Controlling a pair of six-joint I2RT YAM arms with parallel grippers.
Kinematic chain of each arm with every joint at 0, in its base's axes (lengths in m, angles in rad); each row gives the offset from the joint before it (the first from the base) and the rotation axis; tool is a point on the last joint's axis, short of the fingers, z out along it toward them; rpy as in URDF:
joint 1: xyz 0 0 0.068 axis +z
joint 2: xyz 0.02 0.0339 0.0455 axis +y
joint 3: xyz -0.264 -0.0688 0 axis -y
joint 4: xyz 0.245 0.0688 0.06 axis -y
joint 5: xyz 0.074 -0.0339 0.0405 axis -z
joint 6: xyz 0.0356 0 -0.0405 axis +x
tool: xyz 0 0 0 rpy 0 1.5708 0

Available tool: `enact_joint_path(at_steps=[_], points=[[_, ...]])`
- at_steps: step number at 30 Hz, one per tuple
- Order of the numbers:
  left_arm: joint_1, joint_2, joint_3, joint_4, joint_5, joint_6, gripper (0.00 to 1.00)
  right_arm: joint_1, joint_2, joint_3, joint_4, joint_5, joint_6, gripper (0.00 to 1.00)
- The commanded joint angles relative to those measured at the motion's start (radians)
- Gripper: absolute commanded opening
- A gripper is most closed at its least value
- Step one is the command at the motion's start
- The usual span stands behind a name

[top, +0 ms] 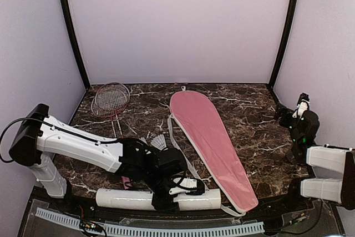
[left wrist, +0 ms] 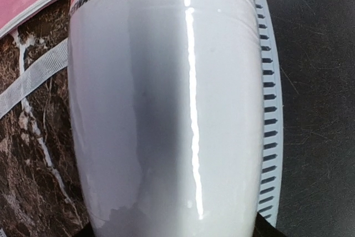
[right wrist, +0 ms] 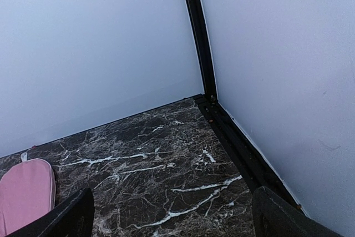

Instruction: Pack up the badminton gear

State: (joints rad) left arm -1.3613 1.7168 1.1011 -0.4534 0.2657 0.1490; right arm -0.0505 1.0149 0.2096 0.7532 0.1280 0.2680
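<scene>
The long white tube [top: 122,198] lies along the table's near edge. My left gripper [top: 166,195] straddles its middle, and in the left wrist view the tube [left wrist: 166,109] fills the middle of the frame, with only dark edges of the fingertips showing at the bottom. The pink racket-shaped bag [top: 208,142] lies diagonally across the middle of the table. Two red-framed rackets [top: 111,99] rest at the back left, a pink handle end [top: 126,182] showing by the left arm. A white feather shuttlecock [top: 160,142] sits just behind the left wrist. My right gripper [top: 302,106] is raised at the far right, open and empty [right wrist: 172,215].
A grey slotted strip [top: 150,228] runs along the front just beyond the tube, also seen in the left wrist view [left wrist: 269,109]. The bag's white strap [left wrist: 33,81] trails on the marble next to the tube. Black corner posts [right wrist: 199,43] and pale walls close in the table.
</scene>
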Motion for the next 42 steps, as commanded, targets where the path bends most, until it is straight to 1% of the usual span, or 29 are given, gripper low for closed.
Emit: enact_joint_path(at_steps=[1, 5, 7, 9, 12, 14, 17, 19, 20, 23, 25, 26, 28, 31, 33, 37, 40, 42], points=[[-0.009, -0.076, 0.052, -0.076, -0.023, -0.048, 0.59, 0.0, -0.01, 0.017, 0.029, -0.001, 0.002, 0.99], [0.01, -0.127, 0.044, -0.099, -0.206, 0.036, 0.59, 0.0, -0.005, 0.029, 0.015, -0.039, 0.02, 0.99], [0.058, -0.157, 0.02, -0.094, -0.243, 0.078, 0.59, 0.0, 0.001, 0.057, -0.025, -0.093, 0.03, 0.99], [0.114, -0.206, -0.02, -0.061, -0.249, 0.126, 0.59, 0.005, 0.004, 0.118, -0.111, -0.157, 0.034, 0.98], [0.189, -0.306, -0.103, 0.03, -0.241, 0.198, 0.61, 0.03, -0.005, 0.211, -0.299, -0.264, 0.046, 0.97], [0.224, -0.367, -0.162, 0.085, -0.22, 0.23, 0.61, 0.059, -0.031, 0.252, -0.412, -0.339, 0.063, 0.96], [0.235, -0.456, -0.235, 0.148, -0.213, 0.249, 0.61, 0.13, -0.09, 0.288, -0.551, -0.439, 0.117, 0.96], [0.235, -0.515, -0.288, 0.191, -0.213, 0.247, 0.62, 0.187, -0.132, 0.282, -0.571, -0.544, 0.171, 0.96], [0.236, -0.545, -0.315, 0.212, -0.212, 0.248, 0.61, 0.225, -0.156, 0.267, -0.562, -0.578, 0.207, 0.94], [0.235, -0.597, -0.358, 0.232, -0.199, 0.258, 0.62, 0.345, -0.224, 0.207, -0.51, -0.648, 0.298, 0.85], [0.235, -0.608, -0.364, 0.23, -0.192, 0.264, 0.61, 0.435, -0.26, 0.154, -0.437, -0.685, 0.369, 0.76], [0.235, -0.613, -0.369, 0.239, -0.188, 0.27, 0.61, 0.482, -0.273, 0.125, -0.385, -0.693, 0.41, 0.74], [0.234, -0.612, -0.373, 0.25, -0.179, 0.28, 0.61, 0.589, -0.291, 0.083, -0.314, -0.678, 0.468, 0.71], [0.232, -0.605, -0.366, 0.245, -0.166, 0.282, 0.61, 0.748, -0.292, 0.079, -0.337, -0.566, 0.475, 0.65], [0.232, -0.601, -0.368, 0.25, -0.158, 0.282, 0.61, 0.841, -0.273, 0.074, -0.313, -0.494, 0.488, 0.62], [0.224, -0.587, -0.362, 0.239, -0.164, 0.285, 0.61, 0.97, -0.155, 0.058, -0.152, -0.393, 0.532, 0.58], [0.214, -0.58, -0.36, 0.232, -0.173, 0.289, 0.61, 1.057, -0.037, 0.113, -0.116, -0.33, 0.509, 0.51], [0.206, -0.577, -0.36, 0.229, -0.181, 0.289, 0.61, 1.092, 0.028, 0.155, -0.106, -0.298, 0.49, 0.47]])
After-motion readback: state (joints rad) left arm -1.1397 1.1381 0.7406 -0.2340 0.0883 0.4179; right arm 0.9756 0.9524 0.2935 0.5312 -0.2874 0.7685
